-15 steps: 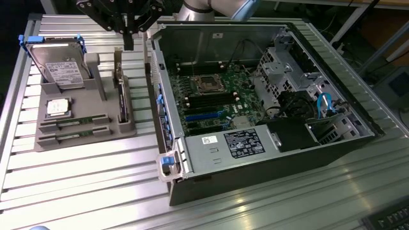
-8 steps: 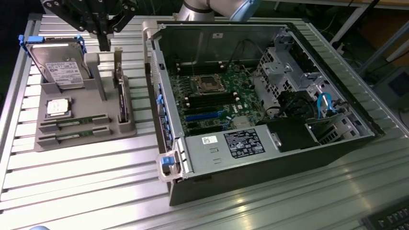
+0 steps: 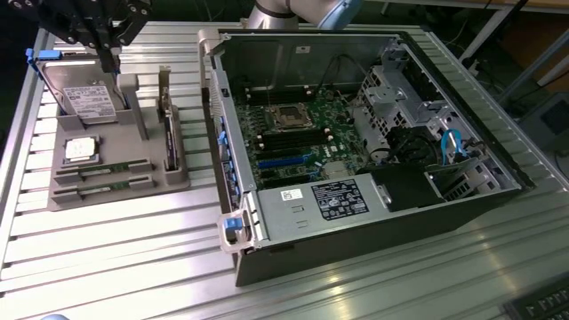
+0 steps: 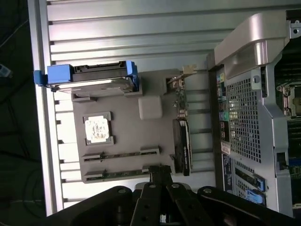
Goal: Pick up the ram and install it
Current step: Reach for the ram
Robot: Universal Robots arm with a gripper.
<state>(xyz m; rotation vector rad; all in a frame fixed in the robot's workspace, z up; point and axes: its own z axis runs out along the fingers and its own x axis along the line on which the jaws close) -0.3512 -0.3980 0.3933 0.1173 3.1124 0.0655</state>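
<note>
**Exterior view.** The gripper (image 3: 108, 59), jaws closed and empty, hung over the far corner of the surface (image 3: 116, 233) on the exterior view's left, above the hard drive (image 3: 89, 100). The ram (image 3: 102, 171) stood on its long side in the grey tray (image 3: 124, 152), with a twin stick (image 3: 100, 187) beside it at the tray's near edge. Their long axes ran along that edge. The drive and the silver processor (image 3: 80, 148) lay between gripper and ram. An upright expansion card (image 3: 169, 130) stood on the tray edge nearest the open computer case (image 3: 294, 50).

**Wrist view.** The closed gripper (image 4: 160, 175) lined up with one end of the twin stick (image 4: 123, 173), the ram (image 4: 120, 154) just beyond it. Its height above them could not be judged.
</note>
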